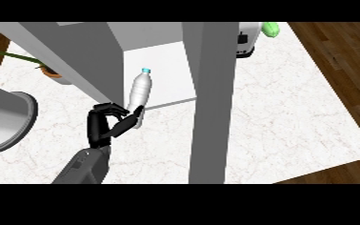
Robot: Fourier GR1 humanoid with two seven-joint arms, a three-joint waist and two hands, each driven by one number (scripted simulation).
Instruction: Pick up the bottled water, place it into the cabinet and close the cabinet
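Nearest of all, a grey arm comes up from the bottom edge, well left of the middle. At its end is the left hand, black, with its fingers and thumb curled round the bottom of the bottled water. The right hand does not show.

The bottle is clear and has a small blue cap on top. It stands nearly straight up, with its top leaning a bit away. Its lower end is at the front edge of the cabinet, and the rest of it shows against the white inside of the cabinet.

Right of the bottle, the open cabinet door stands like a tall grey board and runs from near to far. Another grey wall of the cabinet is on the left of the bottle.

Under it all is the white marble surface. At the left edge sits part of a round grey object.

Farther back on the left is a plant in a brown pot. Far on the right are a white machine and a green thing. A brown wood floor shows at the far right.
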